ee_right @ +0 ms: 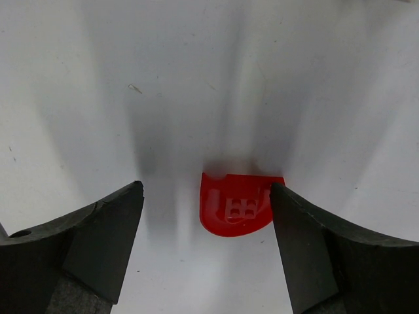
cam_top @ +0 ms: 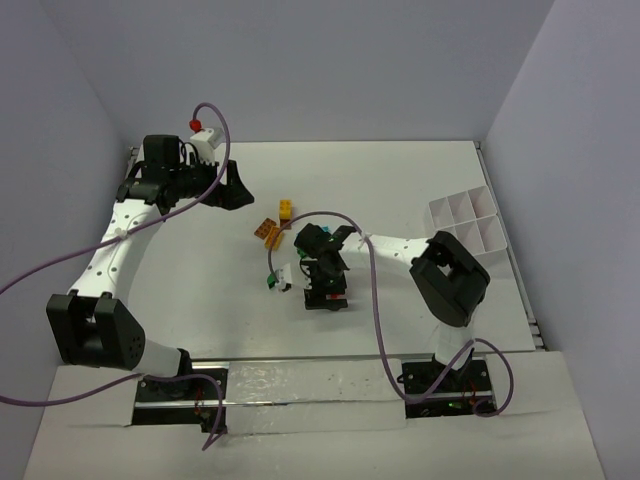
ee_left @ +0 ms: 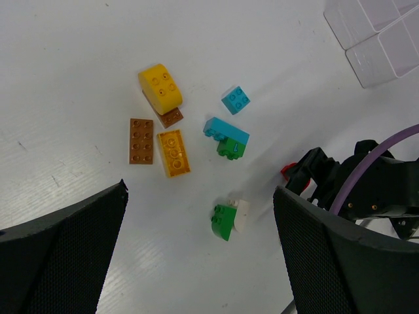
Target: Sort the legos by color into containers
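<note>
The legos lie mid-table. In the left wrist view I see a yellow brick (ee_left: 160, 88), a brown one (ee_left: 141, 140), an orange one (ee_left: 173, 152), two teal ones (ee_left: 235, 99) (ee_left: 226, 129), a green one (ee_left: 230, 149), and a green and white pair (ee_left: 224, 221). My right gripper (ee_right: 206, 196) points down, open around a red half-round (ee_right: 239, 204). Its right finger (ee_right: 308, 242) touches the brick's edge; the left finger stands apart. My left gripper (ee_left: 203, 261) hangs open, high above the table, holding nothing. The white divided container (cam_top: 470, 225) sits far right.
Grey walls close in the table on the left, back and right. The right arm's black wrist and purple cable (ee_left: 366, 176) sit just right of the green and white pair. The left arm (cam_top: 110, 260) stretches along the left side.
</note>
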